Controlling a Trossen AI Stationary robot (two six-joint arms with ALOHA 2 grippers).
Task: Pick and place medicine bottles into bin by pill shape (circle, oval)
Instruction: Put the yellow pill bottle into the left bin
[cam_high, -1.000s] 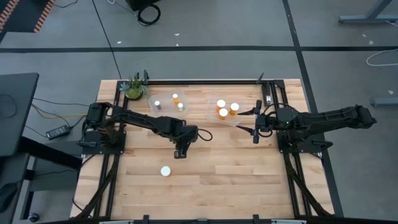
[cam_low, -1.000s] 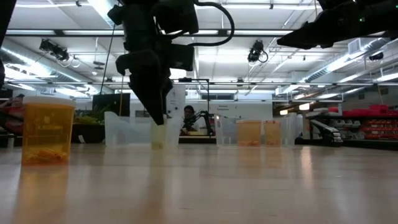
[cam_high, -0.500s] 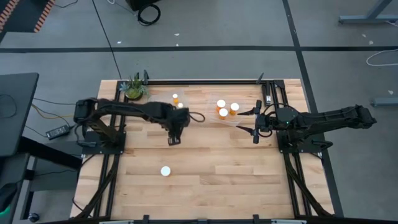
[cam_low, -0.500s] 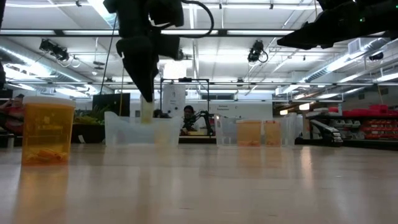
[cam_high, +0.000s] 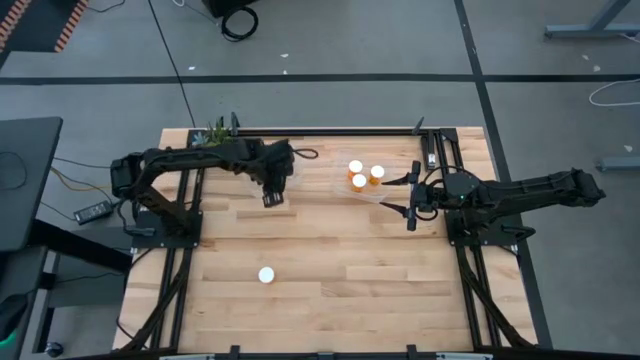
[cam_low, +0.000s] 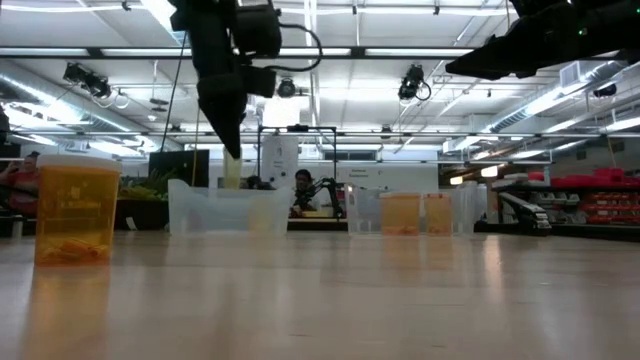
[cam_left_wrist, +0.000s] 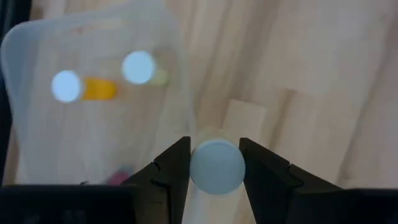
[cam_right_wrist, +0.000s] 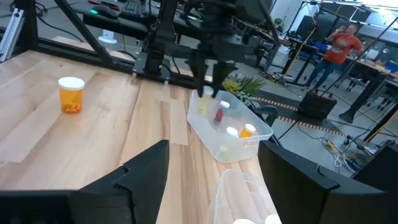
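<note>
My left gripper (cam_high: 271, 197) is shut on a slim pale bottle with a white cap (cam_left_wrist: 216, 167), which hangs at the near rim of the clear left bin (cam_low: 228, 210). In the left wrist view that bin (cam_left_wrist: 37, 124) holds two white-capped bottles. The clear right bin (cam_high: 385, 190) holds three orange bottles (cam_high: 358, 173). One orange bottle (cam_high: 266, 275) stands upright on the table near the front. My right gripper (cam_high: 392, 196) is open and empty beside the right bin. My left gripper pinches the bottle's sides just under its cap (cam_left_wrist: 194, 171) between its two fingers. The fingers (cam_low: 228, 130) point down from above. The bottle (cam_low: 232, 170) hangs upright below them, clear of the table, its bottom about level with the bin's rim.
A small green plant (cam_high: 215, 135) stands at the table's far left corner. Bare wood lies between the bins and the front edge, apart from the lone orange bottle (cam_low: 75, 215). People and equipment show in the room behind.
My left gripper has gone toward the table's far edge and up, from the table's middle to the left bin. It stays shut on the pale bottle, which has risen with it to rim height and stays upright.
</note>
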